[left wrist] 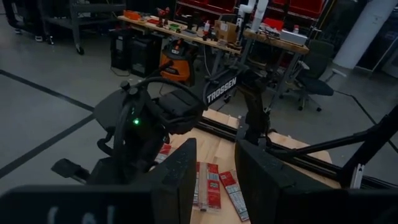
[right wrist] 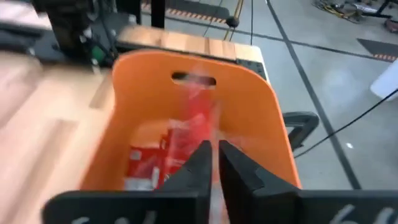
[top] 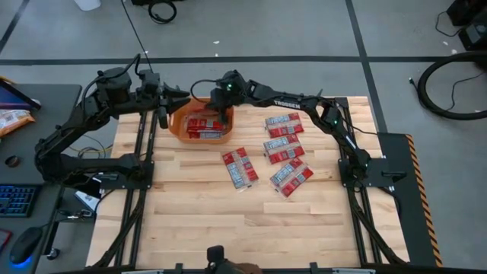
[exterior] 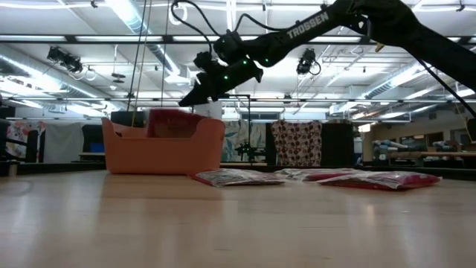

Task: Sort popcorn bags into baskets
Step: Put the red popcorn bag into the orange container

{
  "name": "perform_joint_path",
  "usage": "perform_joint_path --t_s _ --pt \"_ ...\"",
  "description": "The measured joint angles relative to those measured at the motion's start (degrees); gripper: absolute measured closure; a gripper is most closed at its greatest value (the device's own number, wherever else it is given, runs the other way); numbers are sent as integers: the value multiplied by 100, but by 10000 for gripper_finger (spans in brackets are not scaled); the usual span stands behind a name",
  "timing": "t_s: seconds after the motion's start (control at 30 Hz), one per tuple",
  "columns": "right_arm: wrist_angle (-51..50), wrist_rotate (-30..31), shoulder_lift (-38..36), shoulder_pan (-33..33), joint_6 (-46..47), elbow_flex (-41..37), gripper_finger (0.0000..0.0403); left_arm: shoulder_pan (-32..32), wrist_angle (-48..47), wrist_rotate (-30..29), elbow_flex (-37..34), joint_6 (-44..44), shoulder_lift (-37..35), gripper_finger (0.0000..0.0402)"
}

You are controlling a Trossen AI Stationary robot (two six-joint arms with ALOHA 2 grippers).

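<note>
The orange basket (top: 181, 125) stands at the table's far middle with red popcorn bags (top: 205, 126) lying inside. More red bags lie flat on the wood to its right and nearer: (top: 283, 122), (top: 283, 146), (top: 291, 176), (top: 240, 167). My right gripper (top: 223, 113) hangs over the basket's right part and is shut on a red popcorn bag (right wrist: 199, 121). My left gripper (top: 163, 106) waits open high above the table, touching nothing. In the low view the basket (exterior: 163, 149) shows a red bag (exterior: 171, 123) rising above its rim, below the right gripper (exterior: 186, 100). My right gripper pinches a red popcorn bag by its upper edge (right wrist: 213, 146) between the two fingers, coming from above and slanting down. The bag hangs below the fingers inside the basket (right wrist: 261, 112). Blur hides whether its lower end rests on the bags beneath.
The near half of the wooden table (top: 228, 228) has free room. Loose bags lie right of the basket. A side desk on the left carries an orange snack bag (top: 11, 119), a keyboard (top: 15, 199) and a mouse (top: 27, 245). The arms' frames flank the table.
</note>
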Motion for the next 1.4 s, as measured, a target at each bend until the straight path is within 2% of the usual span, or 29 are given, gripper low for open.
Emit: perform_joint_path --t_s 0.2,0.3,0.4,0.5,0.8,0.97,1.2,1.4 --pt "-82 -16 -2 14 837 31 319 -1 -40 1 0 -2 2 287" --pt "-620 -75 -29 12 1281 279 308 0 -181 0 0 -7 2 287" --pt "-1498 -280 -183 14 1334 581 306 -1 -393 0 0 -4 2 287" --pt "-2498 -221 -362 17 1260 822 307 -2 -590 -92 -2 28 4 287" --pt "-5514 1196 -815 -132 837 886 308 0 -789 -668 -4 556 4 287" --pt "-6728 1182 -815 -444 834 453 308 -2 -779 -831 -4 801 4 287" --pt "-6368 1130 -1099 -636 763 -740 308 -2 -788 -863 -4 734 4 287" --pt "-5328 1668 -2041 -613 666 -2438 308 -2 -1118 -861 -4 579 4 287"
